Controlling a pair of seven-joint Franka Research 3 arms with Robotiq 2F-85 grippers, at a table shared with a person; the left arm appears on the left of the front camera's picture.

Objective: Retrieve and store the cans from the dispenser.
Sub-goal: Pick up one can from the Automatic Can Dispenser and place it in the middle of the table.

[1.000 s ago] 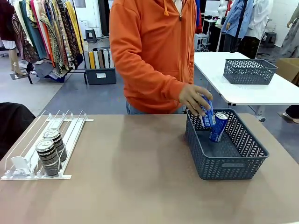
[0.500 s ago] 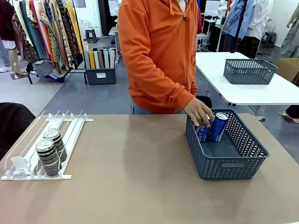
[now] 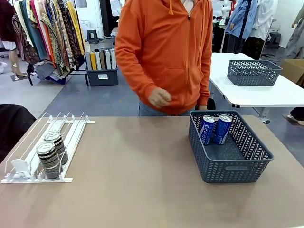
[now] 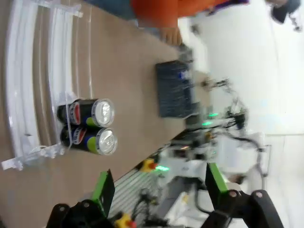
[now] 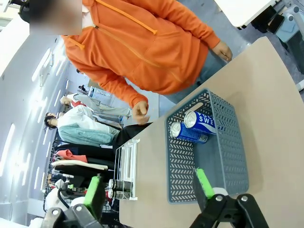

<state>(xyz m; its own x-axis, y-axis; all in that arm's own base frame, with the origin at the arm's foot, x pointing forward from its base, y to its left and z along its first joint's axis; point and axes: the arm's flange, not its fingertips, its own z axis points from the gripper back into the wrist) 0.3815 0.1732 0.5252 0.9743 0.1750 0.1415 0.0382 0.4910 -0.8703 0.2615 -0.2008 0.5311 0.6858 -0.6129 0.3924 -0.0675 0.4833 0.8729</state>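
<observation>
While our left claw (image 4: 159, 185) and right claw (image 5: 149, 190) both hang wide apart and empty, two dark cans (image 3: 49, 159) stand one behind the other at the near end of the dispenser (image 3: 19, 167) on the table (image 3: 137, 180), and two blue cans (image 3: 207, 129) lean inside the basket (image 3: 237, 167). We judge each can light, rigid yet dentable and slick, best pinched mid-body across its round wall.

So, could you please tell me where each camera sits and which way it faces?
Front: fixed at the robot's side, looking across the table at the person, whose hand is empty.
Left wrist: rolled, above the dispenser and dark cans; left gripper open.
Right wrist: above the basket holding blue cans; right gripper open.
Shared: both wrist views show dispenser and basket.
</observation>
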